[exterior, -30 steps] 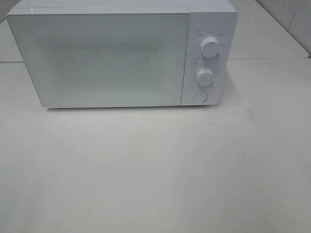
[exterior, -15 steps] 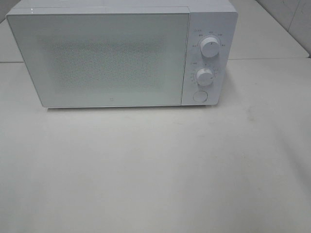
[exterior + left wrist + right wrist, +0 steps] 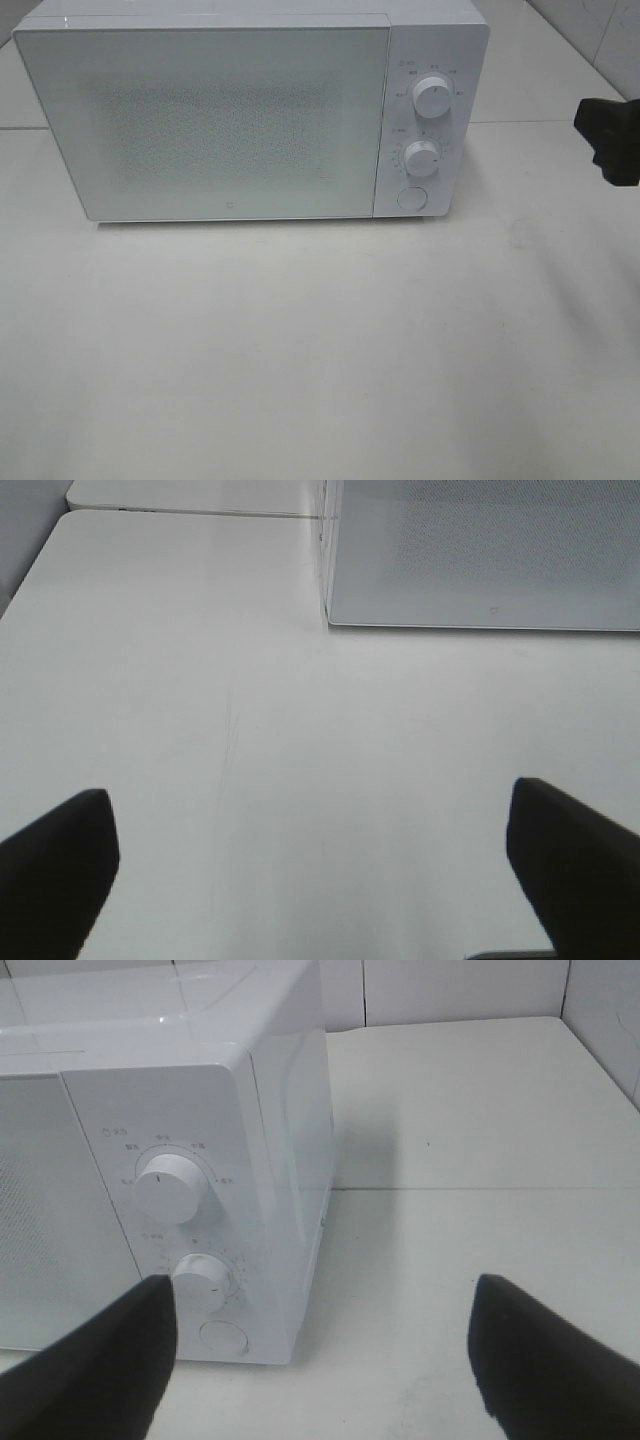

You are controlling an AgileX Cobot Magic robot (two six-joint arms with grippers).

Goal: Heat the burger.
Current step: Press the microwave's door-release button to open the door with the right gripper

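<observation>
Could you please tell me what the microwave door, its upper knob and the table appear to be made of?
Microwave door: likely glass, glossy, with a dotted mesh behind. Upper knob: probably white plastic, matte. Table: smooth white laminate, perhaps; faint sheen.

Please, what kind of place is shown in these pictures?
Probably a test bench rather than a home kitchen: a white microwave stands on a plain white table, with a white tiled wall behind.

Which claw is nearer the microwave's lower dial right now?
Right. The right claw hangs open beside the control panel, with the lower dial just past one fingertip. The left claw, also open, sits back over the table, facing the door end away from the dials.
</observation>
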